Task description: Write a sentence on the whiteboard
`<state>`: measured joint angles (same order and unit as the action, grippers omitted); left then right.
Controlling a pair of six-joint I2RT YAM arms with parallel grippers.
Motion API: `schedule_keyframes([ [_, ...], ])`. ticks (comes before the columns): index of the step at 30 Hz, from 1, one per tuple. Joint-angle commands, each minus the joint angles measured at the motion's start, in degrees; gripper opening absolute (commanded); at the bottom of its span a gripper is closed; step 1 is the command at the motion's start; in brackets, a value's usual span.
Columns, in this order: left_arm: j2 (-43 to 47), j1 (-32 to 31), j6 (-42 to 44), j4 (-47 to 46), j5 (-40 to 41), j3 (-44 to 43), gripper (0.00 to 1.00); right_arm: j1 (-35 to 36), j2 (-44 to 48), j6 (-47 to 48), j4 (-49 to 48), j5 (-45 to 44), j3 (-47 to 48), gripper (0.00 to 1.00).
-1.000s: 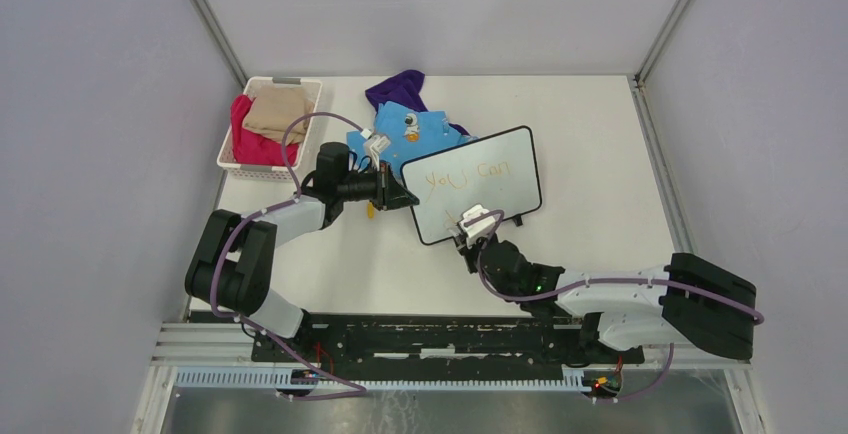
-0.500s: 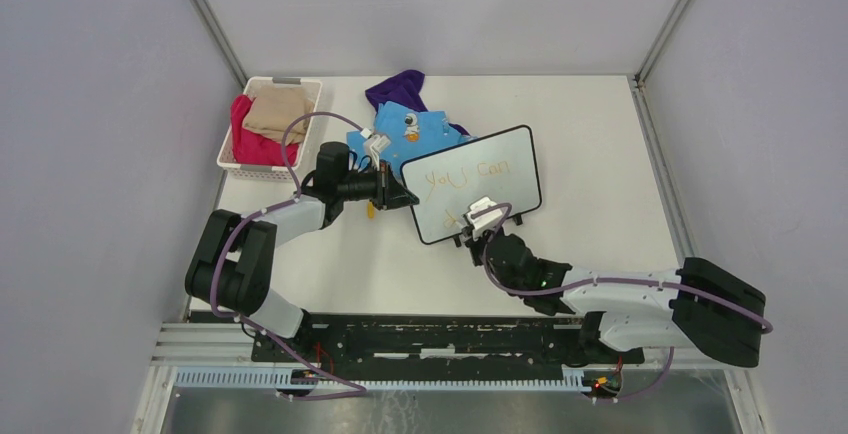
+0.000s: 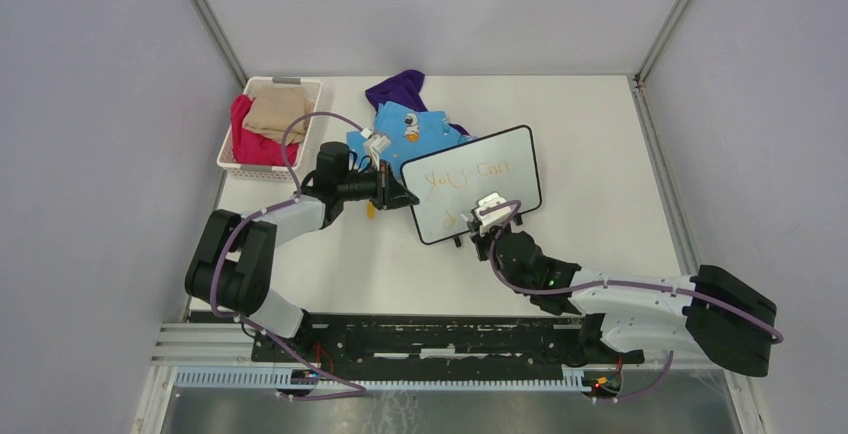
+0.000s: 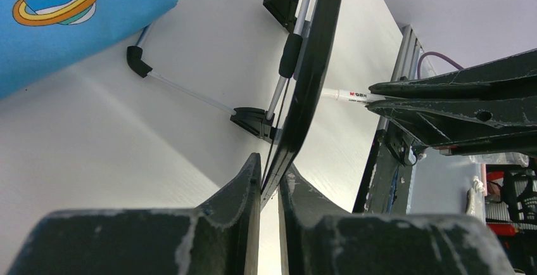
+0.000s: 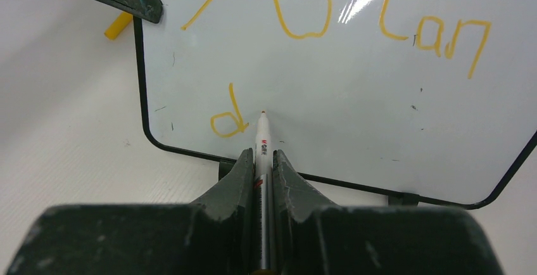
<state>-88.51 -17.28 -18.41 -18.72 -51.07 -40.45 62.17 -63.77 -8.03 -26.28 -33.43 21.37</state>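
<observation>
Whiteboard: a small white rectangular whiteboard (image 3: 472,184) with a thin black frame was propped tilted on black feet at mid-table, on the white table (image 3: 600,174).
Left gripper: the left gripper (image 4: 269,192) was pinched onto the board's left edge, the frame caught between its jaws.
Right gripper: the right gripper (image 5: 263,161) was clamped around a white marker pen (image 5: 262,137), its tip set at the board face.
Sentence: orange-yellow handwriting (image 5: 316,15) read "you can" on the upper line and a lone "d" below, just left of the pen tip.
Surroundings: a blue printed cloth (image 3: 410,124) and a purple cloth (image 3: 395,87) were bunched just behind the board. A white lattice basket (image 3: 250,94) of red and tan fabric was placed at the far left. A small yellow cap (image 5: 118,26) lay beside the board's left edge.
Obstruction: the board's upper-left corner was covered by the left gripper in the right wrist view.
</observation>
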Motion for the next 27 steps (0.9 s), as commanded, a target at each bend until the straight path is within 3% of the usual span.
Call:
schedule_keyframes([
  [1,-1.2,-0.3,2.5,4.8,3.0,-0.1,0.02,-0.3,-1.0,0.8,-2.3,0.2,2.4,0.00],
  [27,-1.3,-0.3,3.1,5.8,3.4,-0.5,0.02,-1.9,-0.2,-1.6,-1.3,0.2,-2.1,0.00],
])
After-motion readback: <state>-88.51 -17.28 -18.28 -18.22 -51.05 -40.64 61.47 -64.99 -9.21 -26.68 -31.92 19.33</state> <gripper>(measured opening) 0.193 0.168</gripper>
